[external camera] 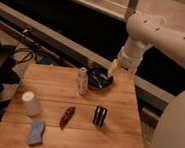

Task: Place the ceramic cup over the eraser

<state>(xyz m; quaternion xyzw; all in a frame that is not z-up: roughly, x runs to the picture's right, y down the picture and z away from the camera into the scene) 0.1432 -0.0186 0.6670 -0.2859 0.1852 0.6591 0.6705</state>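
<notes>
Camera view: the cream arm [161,33] reaches in from the right over the square wooden table [118,142]; the gripper [112,69] hangs at the rim of a round black bowl [99,80] holding something pale; it is part open; the ceramic cup [31,103], matte white and tapered, stands well apart from it near the left edge, beside a blue block [36,132].
</notes>
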